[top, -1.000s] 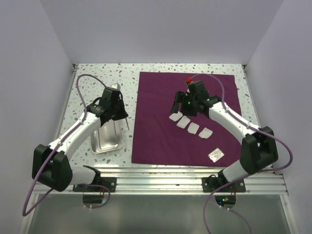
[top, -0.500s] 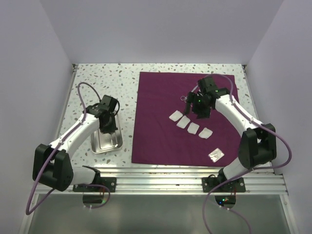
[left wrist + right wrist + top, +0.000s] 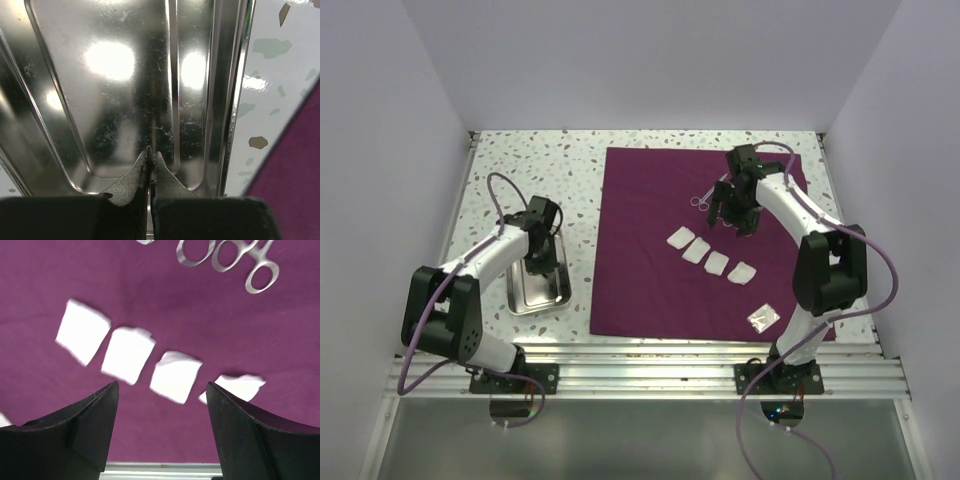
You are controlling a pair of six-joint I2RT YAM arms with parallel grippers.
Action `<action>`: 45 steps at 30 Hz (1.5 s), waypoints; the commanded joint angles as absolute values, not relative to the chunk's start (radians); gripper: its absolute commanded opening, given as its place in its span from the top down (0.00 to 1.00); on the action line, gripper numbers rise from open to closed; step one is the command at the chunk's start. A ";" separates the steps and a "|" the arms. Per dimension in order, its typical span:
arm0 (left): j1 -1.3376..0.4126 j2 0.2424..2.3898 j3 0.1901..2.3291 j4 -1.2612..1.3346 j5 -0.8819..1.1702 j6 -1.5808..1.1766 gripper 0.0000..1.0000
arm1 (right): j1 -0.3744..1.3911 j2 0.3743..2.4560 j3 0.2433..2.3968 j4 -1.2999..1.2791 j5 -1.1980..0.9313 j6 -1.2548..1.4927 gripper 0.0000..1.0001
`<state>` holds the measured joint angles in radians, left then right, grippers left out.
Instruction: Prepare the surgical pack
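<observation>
Now, cloth: spread flat on the worktop, right of centre, probably as the base to wrap from.
Gauze: four squares in a slanting row mid-cloth, with a fifth piece apart near the front edge; likely laid out for easy picking.
Instruments: on the cloth, beyond the row.
Tray: off the cloth, just to its left.
Left gripper: closed, a thin metal instrument between its tips, low over the tray floor.
Right gripper: open and empty, above the gauze.

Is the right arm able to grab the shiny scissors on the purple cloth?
Probably yes. The right gripper is open and empty, close beside the scissors, which lie bare on the cloth with nothing covering them.
</observation>
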<state>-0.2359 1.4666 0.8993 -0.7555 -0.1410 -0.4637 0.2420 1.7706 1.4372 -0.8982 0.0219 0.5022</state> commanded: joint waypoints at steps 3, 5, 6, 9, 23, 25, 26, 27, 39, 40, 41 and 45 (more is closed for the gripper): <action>-0.229 1.482 0.960 -0.706 -0.124 -0.436 1.00 | 0.166 1.854 1.541 -0.916 0.109 0.485 0.30; -0.229 1.524 0.974 -0.715 -0.129 -0.433 1.00 | 0.158 1.897 1.561 -0.907 0.117 0.479 0.32; -0.229 1.538 0.976 -0.712 -0.126 -0.436 1.00 | 0.155 1.911 1.581 -0.907 0.148 0.480 0.35; -0.229 1.565 0.970 -0.695 -0.101 -0.448 1.00 | 0.150 1.960 1.601 -0.877 0.182 0.495 0.40; -0.229 1.534 1.006 -0.716 -0.114 -0.448 0.49 | 0.120 2.146 1.798 -0.847 0.255 0.595 0.47; -0.229 1.519 1.014 -0.724 -0.103 -0.449 0.49 | 0.121 2.163 1.818 -0.821 0.249 0.603 0.49; -0.229 1.503 1.023 -0.727 -0.095 -0.451 0.48 | 0.121 2.175 1.831 -0.810 0.244 0.620 0.50; -0.229 1.497 1.028 -0.727 -0.089 -0.451 0.48 | 0.121 2.189 1.844 -0.805 0.239 0.630 0.50; -0.229 1.419 1.055 -0.736 -0.068 -0.443 0.39 | 0.127 2.335 2.008 -0.885 0.304 0.707 0.63; -0.229 1.414 1.052 -0.736 -0.066 -0.446 0.39 | 0.130 2.339 2.026 -0.896 0.323 0.707 0.64; -0.229 1.414 1.051 -0.735 -0.063 -0.451 0.39 | 0.133 2.348 2.032 -0.905 0.330 0.709 0.65; -0.229 1.413 1.052 -0.735 -0.051 -0.460 0.39 | 0.133 2.367 2.029 -0.914 0.333 0.719 0.66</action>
<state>-0.2359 1.4433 1.0176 -0.7269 -0.0700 -0.4526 0.1280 2.3394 1.9945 -0.8787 0.2817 0.6884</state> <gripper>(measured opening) 0.603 0.345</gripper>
